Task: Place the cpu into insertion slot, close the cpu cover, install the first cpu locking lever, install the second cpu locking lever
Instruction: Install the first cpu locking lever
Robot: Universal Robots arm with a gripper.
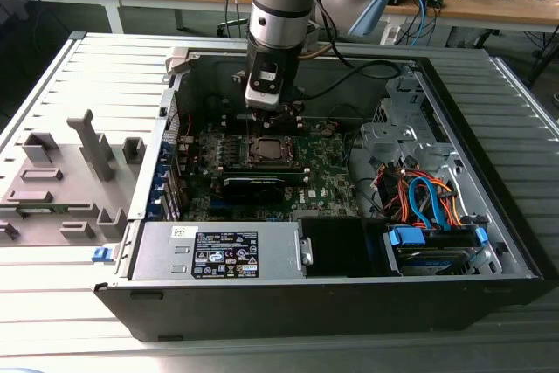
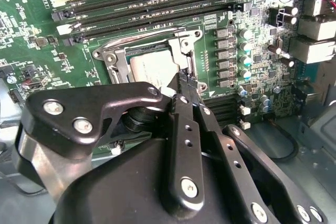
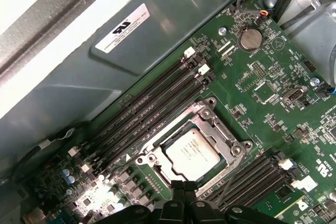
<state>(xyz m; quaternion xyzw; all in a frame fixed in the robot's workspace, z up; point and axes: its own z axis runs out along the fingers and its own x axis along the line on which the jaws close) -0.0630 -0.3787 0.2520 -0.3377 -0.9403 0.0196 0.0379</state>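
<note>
The cpu lies flat in the insertion slot of the green motherboard, its silver top showing. The cpu cover is down around it, and the chip shows through its window. My gripper is shut, its black fingertips together just over one edge of the slot. In the second wrist view the cpu and the cpu cover sit right beyond the tips. In the exterior view the gripper hangs straight down over the slot inside the open computer case. Nothing is pinched between the tips.
Long black memory slots run beside the socket on two sides. A black card lies in front of the socket, with a power supply at the case front. Coloured cables fill the exterior view's right. Case walls enclose the board.
</note>
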